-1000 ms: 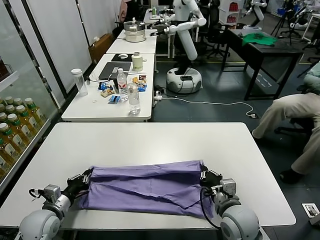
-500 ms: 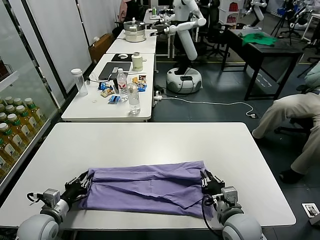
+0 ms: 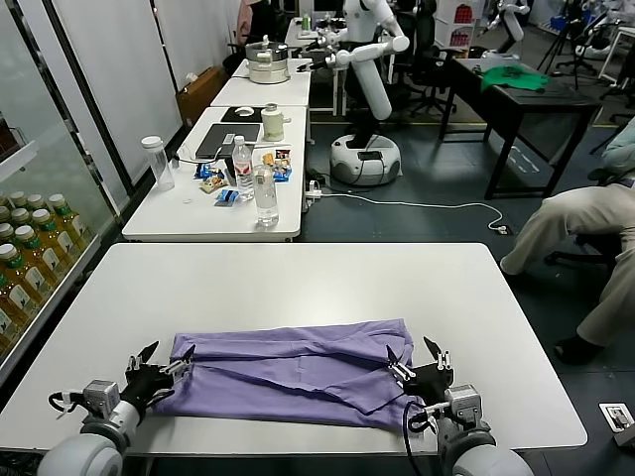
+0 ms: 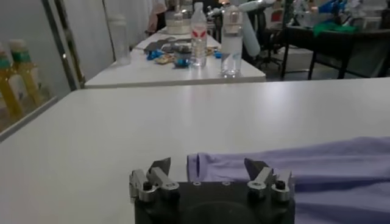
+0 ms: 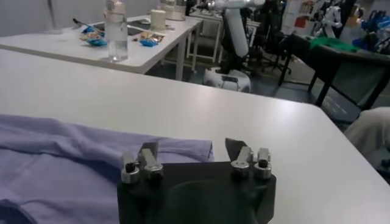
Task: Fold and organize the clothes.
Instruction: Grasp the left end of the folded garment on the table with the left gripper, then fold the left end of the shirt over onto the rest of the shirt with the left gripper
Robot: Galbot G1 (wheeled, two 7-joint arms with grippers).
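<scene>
Purple T-shirt (image 3: 298, 372) lying folded into long band at counter's (image 3: 298, 278) 6 o'clock edge. Left gripper (image 3: 159, 371) sitting at shirt's 9 o'clock end, right gripper (image 3: 418, 363) at 3 o'clock end, both with fingers spread, gripping nothing.

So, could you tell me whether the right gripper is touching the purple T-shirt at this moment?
Cannot tell. In the right wrist view the open right gripper sits at the purple T-shirt corner, its fingers overlapping the cloth with no plain gap or contact.

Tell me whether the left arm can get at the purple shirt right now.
Probably yes. The left gripper sits open at the T-shirt's left end, with nothing between them; the right gripper is open at the other end.
</scene>
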